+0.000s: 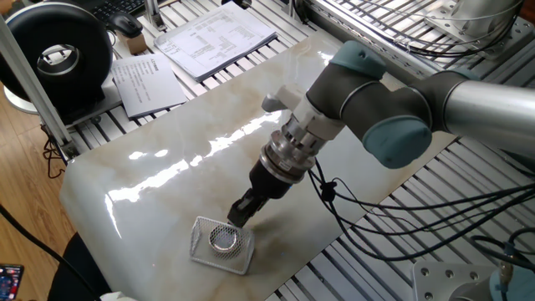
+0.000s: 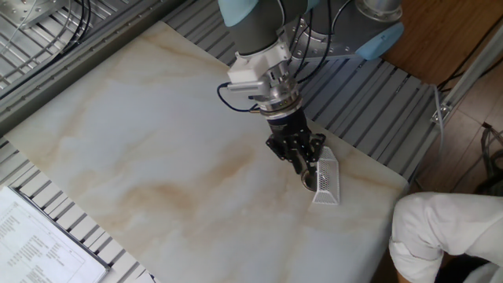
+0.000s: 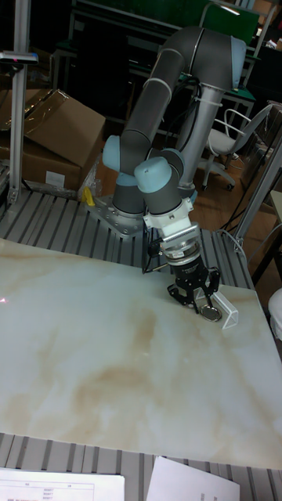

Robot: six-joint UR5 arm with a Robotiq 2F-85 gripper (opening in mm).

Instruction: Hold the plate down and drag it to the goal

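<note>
Plate (image 1: 224, 242) already sits inside the goal (image 1: 201, 247), right under the gripper (image 1: 238, 214) tip, fingers look open, gripping nothing, just pressing.

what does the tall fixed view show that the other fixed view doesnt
Only the tall fixed view shows a cardboard box and a chair behind the arm's base.

The other fixed view shows a printed sheet at the marble slab's corner and a white sleeve beside the table.

Both show the gripper tilted down at the mesh tray, with the plate at its tip.
</note>
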